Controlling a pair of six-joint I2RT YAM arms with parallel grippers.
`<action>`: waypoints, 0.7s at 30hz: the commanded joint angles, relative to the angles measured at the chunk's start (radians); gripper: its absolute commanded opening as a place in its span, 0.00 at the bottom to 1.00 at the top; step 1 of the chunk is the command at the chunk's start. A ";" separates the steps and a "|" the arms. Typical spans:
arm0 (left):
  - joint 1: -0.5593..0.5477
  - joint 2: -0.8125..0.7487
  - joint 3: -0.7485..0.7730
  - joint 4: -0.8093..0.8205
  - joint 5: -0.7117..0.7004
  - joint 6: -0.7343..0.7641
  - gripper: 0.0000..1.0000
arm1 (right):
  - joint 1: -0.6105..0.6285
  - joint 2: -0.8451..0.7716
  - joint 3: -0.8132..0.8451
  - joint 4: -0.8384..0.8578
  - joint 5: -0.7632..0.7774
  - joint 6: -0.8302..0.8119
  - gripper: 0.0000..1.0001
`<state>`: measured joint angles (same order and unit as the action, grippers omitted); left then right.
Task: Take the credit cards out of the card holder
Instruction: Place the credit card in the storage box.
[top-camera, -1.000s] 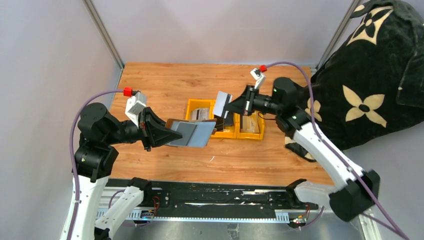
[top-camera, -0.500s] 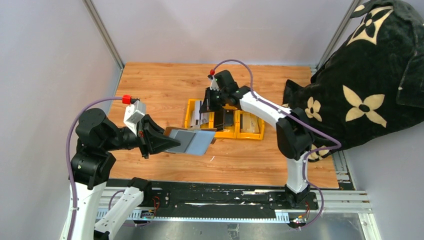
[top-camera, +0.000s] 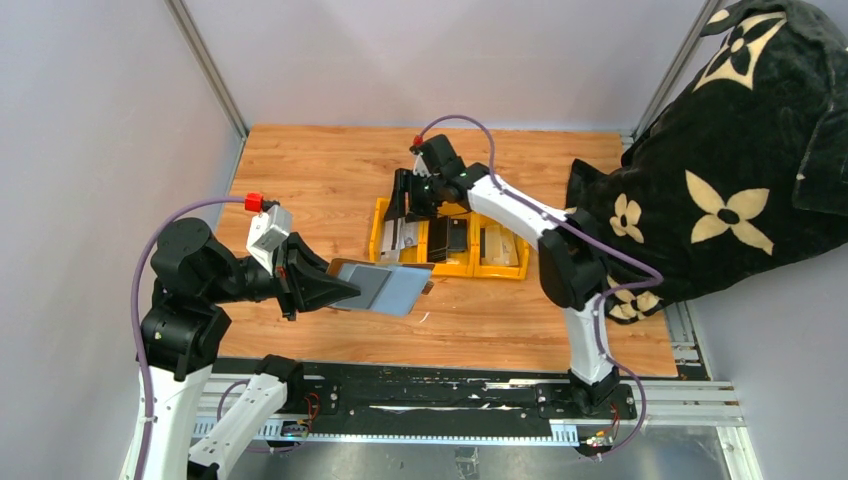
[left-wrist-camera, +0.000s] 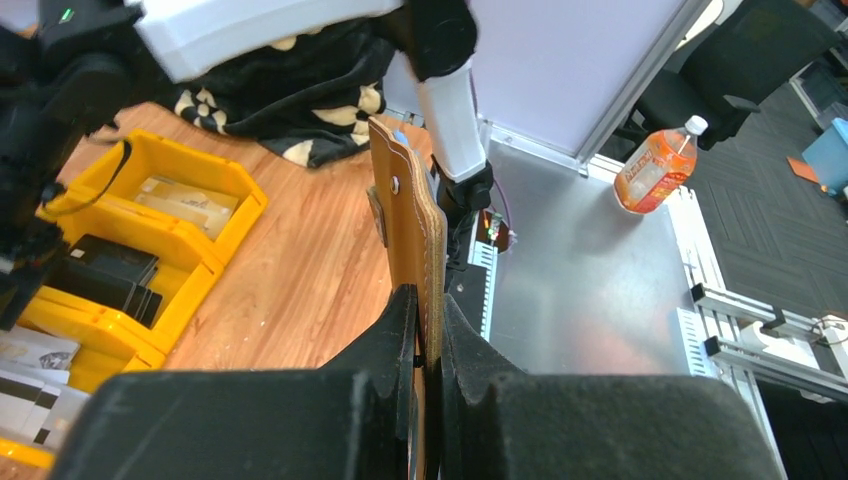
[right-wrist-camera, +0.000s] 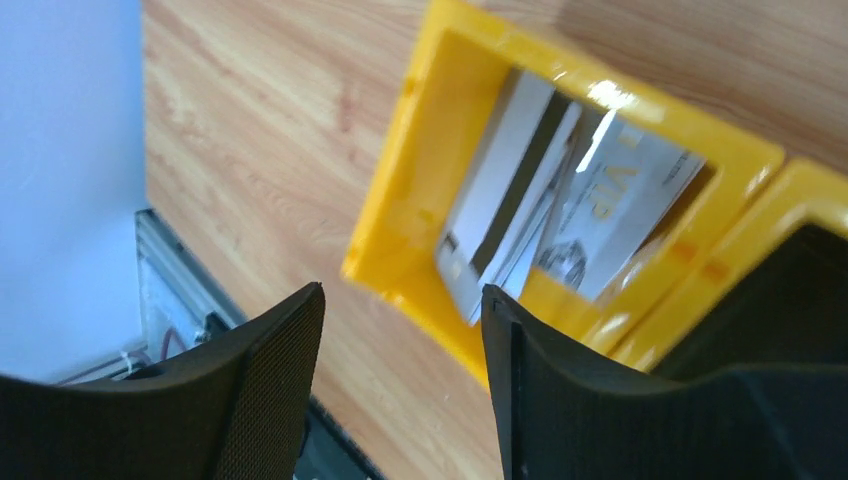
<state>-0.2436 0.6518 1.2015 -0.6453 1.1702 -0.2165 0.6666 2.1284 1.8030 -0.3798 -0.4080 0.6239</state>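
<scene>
You have bright, even, diffuse light in the overhead view. The wooden tabletop (top-camera: 320, 170) is lit uniformly, and the shadows under the arms and the card holder (top-camera: 385, 288) are faint and soft-edged. That picture is sharp throughout, though the enclosure posts lean outward toward the corners. In the left wrist view the left arm's fingers (left-wrist-camera: 390, 340) fill the bottom as a dark, nearly featureless mass, and the metal plate (left-wrist-camera: 590, 270) looks pale. The right wrist view is your poorest. The yellow bin (right-wrist-camera: 420, 190) and the credit cards (right-wrist-camera: 560, 210) inside are smeared, a white glare spot sits on the rim, and the right arm's fingers (right-wrist-camera: 260, 390) are soft.
</scene>
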 joint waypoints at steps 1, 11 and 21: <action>0.004 -0.008 0.014 0.017 0.028 0.006 0.00 | 0.012 -0.328 -0.094 0.097 -0.076 -0.048 0.66; 0.004 -0.006 -0.013 0.034 0.057 -0.011 0.00 | 0.007 -0.923 -0.547 0.678 -0.362 0.140 0.82; 0.004 -0.001 0.003 0.009 0.071 -0.005 0.00 | 0.190 -0.979 -0.525 0.439 -0.472 -0.095 0.83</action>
<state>-0.2436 0.6518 1.1946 -0.6376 1.2167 -0.2195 0.7990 1.1572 1.2911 0.1604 -0.8108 0.6380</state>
